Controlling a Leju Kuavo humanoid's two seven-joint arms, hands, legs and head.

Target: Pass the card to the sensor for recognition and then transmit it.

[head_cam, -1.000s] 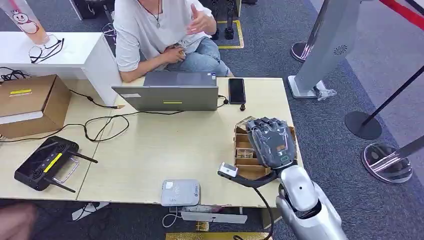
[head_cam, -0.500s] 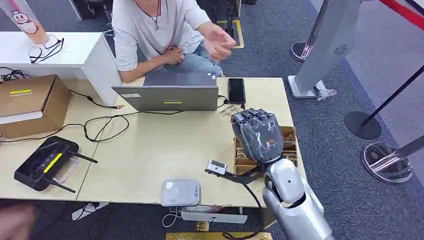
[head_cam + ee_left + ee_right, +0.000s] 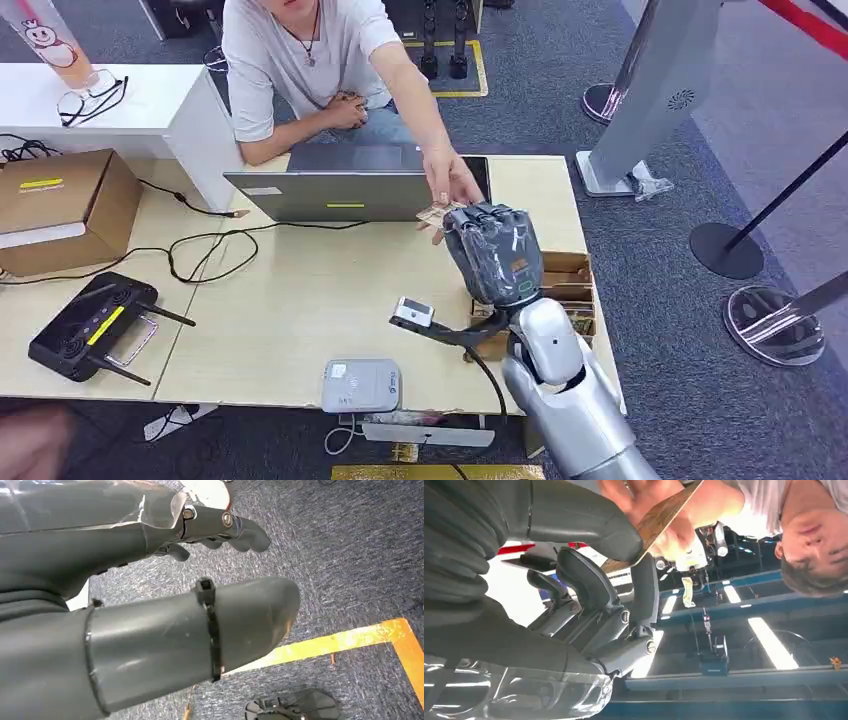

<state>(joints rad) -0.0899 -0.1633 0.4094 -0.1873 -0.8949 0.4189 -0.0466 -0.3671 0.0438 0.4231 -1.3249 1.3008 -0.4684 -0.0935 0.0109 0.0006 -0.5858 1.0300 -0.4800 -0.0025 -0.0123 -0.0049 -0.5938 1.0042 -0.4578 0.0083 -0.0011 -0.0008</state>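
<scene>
So the sensor (image 3: 361,385) sits at the near table edge. Further out, the right hand (image 3: 493,252) is raised, pinching the wooden card (image 3: 655,523) between thumb and fingers, held out so the person's hand (image 3: 447,187) can grab it, looks like the handover.

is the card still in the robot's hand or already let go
In hand. The right wrist view shows the card pinched between the right hand's thumb and fingers, while the person's hand also touches it.

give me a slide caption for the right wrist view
Handover: the right hand pinches a wooden card between thumb and fingers as a person's hand takes hold.
</scene>
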